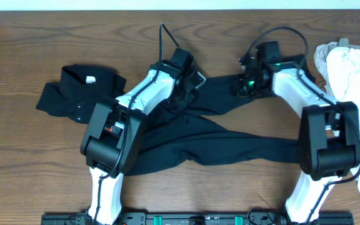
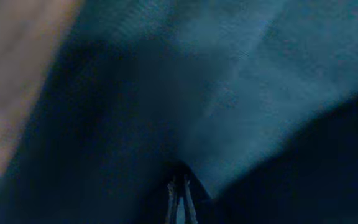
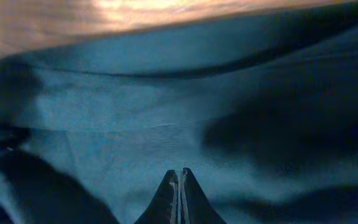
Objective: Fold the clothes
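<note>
Left gripper (image 2: 178, 198): your left fingers are pressed together, tips down against dark cloth. You cannot tell whether a fold is caught between them.
Right gripper (image 3: 179, 186): your right fingers are also pressed together, with only a thin seam between them. Their tips lie on the same kind of dark cloth, and here too a pinch cannot be confirmed.
Trousers (image 1: 230, 147): they are spread across the middle of the table (image 1: 30, 162). The legs run out towards your right arm and the upper part is bunched under your left arm.
Overhead only: both grippers are at the far edge of the trousers, near each other but apart. A black collared shirt (image 1: 74, 87) lies crumpled on your left, next to the trousers. A pile of white and beige garments (image 1: 355, 69) lies at the right edge.
Left wrist only: blurred dark fabric fills the view, with a strip of wood on the left side.
Right wrist only: you see smooth cloth with one long crease across it, and wood along the top.
Not shown overhead: the fingertips themselves, which are hidden under the wrist housings.
</note>
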Robot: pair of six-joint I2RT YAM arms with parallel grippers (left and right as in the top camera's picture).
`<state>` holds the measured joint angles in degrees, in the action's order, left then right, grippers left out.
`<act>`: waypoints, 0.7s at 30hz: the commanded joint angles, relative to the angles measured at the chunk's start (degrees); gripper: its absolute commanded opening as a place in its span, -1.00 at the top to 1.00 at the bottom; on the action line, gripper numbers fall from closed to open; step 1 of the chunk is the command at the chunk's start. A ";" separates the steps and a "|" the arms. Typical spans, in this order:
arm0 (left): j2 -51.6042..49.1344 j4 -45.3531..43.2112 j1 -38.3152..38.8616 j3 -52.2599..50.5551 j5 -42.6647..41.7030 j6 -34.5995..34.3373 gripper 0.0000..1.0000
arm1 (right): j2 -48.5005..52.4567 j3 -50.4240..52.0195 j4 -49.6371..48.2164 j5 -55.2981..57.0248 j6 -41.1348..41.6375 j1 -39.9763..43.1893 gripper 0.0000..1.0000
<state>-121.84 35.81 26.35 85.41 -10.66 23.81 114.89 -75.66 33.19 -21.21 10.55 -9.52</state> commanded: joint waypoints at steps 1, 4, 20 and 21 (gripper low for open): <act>-0.70 -1.18 -0.37 -0.28 3.76 -1.20 0.83 | 0.61 1.18 0.02 8.09 3.32 -3.72 0.94; -1.14 -2.12 -0.72 -0.28 4.11 -1.20 0.82 | 1.90 2.86 -0.85 9.92 4.31 -5.79 0.95; -3.69 -7.76 -8.17 2.73 12.07 -8.57 0.82 | 2.73 6.69 4.59 16.50 5.70 -6.51 0.97; -3.45 -7.32 -8.66 3.41 12.09 -8.96 0.81 | 2.73 6.69 4.61 16.50 5.70 -6.51 0.97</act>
<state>-123.57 27.92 20.29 86.56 -3.11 17.28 114.78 -72.16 35.53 -12.12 15.51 -16.03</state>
